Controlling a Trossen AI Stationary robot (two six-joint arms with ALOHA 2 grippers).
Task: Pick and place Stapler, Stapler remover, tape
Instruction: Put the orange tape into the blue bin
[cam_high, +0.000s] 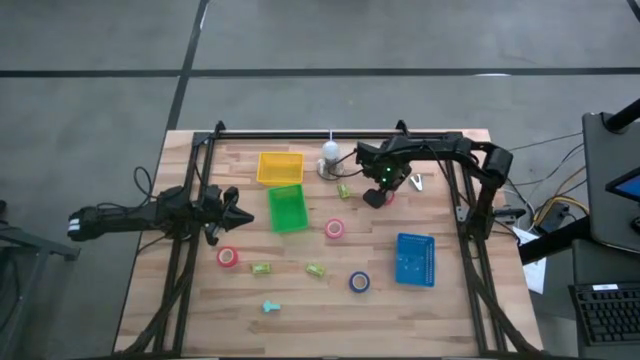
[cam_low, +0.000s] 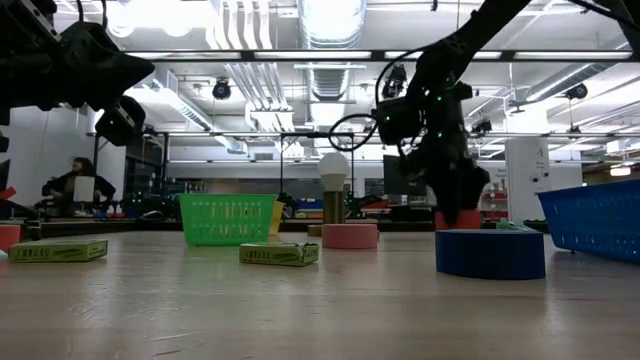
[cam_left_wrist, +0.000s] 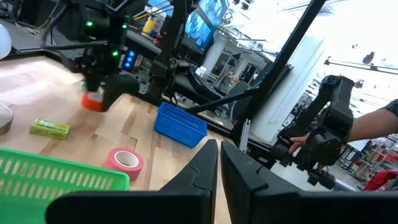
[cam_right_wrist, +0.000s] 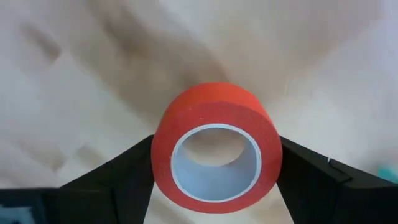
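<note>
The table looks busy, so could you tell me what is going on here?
The right gripper is down over a red tape roll near the back of the table, one finger on each side of it. Whether it already grips the roll cannot be told. The left gripper is shut and empty, waiting beside the green basket. Two more red rolls and a blue roll lie on the wood, outside the yellow basket and blue basket.

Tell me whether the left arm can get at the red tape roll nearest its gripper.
Probably yes: the left gripper is held level and shut, well above that red tape roll, with nothing between them. The green basket sits off to the other side.
</note>
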